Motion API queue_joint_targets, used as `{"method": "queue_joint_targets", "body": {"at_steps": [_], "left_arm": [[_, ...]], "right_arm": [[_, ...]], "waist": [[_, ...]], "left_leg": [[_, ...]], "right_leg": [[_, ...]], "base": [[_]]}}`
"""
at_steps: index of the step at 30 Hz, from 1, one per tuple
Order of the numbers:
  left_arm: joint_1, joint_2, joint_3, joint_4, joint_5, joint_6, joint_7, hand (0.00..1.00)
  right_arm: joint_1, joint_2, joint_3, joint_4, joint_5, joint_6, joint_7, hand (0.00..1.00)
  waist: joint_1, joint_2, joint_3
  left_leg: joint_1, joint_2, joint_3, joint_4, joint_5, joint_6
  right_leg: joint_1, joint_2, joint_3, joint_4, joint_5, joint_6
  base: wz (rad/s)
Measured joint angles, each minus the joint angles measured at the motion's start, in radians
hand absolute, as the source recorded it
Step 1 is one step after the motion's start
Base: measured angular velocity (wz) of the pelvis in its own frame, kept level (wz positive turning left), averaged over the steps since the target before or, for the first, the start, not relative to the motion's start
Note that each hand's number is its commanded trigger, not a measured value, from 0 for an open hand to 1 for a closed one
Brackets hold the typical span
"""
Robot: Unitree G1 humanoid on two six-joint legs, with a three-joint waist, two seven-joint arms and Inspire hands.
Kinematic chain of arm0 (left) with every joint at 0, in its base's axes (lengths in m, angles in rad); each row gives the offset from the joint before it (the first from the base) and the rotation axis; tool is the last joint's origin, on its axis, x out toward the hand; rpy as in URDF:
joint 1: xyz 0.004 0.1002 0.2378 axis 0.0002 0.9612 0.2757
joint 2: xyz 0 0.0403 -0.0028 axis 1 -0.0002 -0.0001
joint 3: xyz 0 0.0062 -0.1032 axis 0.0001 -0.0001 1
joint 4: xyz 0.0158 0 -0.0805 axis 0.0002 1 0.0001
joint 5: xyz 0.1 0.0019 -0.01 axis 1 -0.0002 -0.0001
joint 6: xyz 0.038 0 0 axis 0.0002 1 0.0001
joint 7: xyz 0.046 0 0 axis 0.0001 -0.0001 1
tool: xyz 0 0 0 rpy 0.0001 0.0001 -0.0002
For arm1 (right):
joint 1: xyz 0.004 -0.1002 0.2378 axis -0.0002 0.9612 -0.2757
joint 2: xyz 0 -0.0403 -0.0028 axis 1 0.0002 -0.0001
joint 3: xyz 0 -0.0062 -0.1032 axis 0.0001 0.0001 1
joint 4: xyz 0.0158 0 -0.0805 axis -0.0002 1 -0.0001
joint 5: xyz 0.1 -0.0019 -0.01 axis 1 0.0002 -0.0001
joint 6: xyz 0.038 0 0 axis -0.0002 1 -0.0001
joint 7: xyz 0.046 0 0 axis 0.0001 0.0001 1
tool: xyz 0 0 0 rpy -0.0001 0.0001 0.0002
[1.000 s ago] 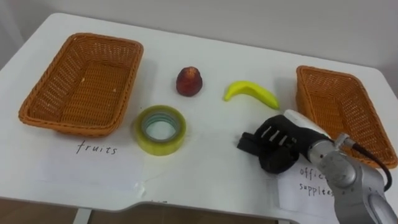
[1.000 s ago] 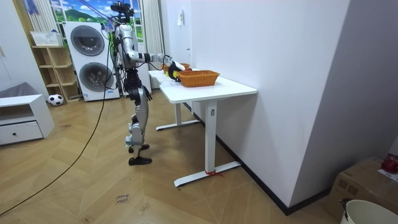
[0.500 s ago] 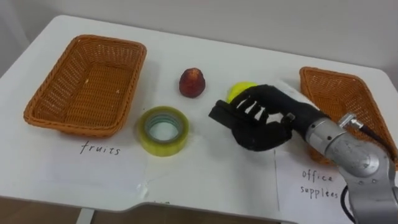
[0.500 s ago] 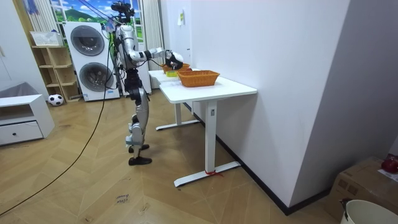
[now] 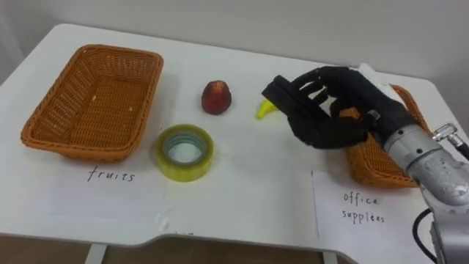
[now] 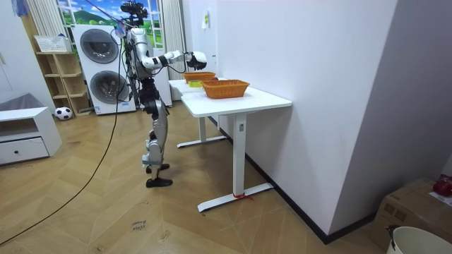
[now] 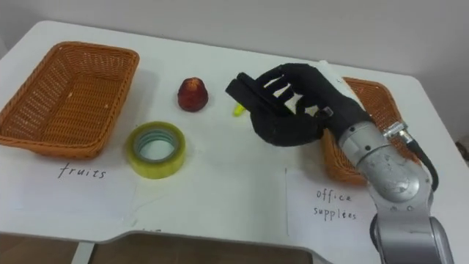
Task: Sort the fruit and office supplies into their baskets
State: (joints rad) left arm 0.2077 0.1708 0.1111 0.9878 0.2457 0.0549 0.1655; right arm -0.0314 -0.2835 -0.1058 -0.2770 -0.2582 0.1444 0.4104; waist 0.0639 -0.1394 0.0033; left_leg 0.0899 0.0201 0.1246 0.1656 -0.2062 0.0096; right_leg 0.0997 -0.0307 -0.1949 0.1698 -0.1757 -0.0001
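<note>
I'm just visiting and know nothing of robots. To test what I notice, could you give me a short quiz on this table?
1. True or false: the red fruit already lies in the fruits basket.
2. Fill in: the robot's right hand partly hides the yellow ____.
3. Which lies nearest the fruits label? A) yellow tape roll B) red fruit C) right hand

Key: 1 false; 2 banana; 3 A.
</note>
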Motion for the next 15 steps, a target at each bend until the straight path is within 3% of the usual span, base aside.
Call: {"method": "queue_joint_targets", "body": {"at_steps": [15], "left_arm": [[0.027,-0.002,0.042,0.006,0.004,0.004,0.020,0.00]], "right_arm": [[-0.001,-0.046,-0.101,0.065,0.089,-0.013,-0.131,1.00]], "waist": [[-0.042,0.008,0.0043]], "left_leg": [[-0.003,0.000,0.004,-0.005,0.000,0.000]], "right_leg": [[-0.004,-0.001,0.000,0.000,0.000,0.000]], "base": [[0.00]]}}
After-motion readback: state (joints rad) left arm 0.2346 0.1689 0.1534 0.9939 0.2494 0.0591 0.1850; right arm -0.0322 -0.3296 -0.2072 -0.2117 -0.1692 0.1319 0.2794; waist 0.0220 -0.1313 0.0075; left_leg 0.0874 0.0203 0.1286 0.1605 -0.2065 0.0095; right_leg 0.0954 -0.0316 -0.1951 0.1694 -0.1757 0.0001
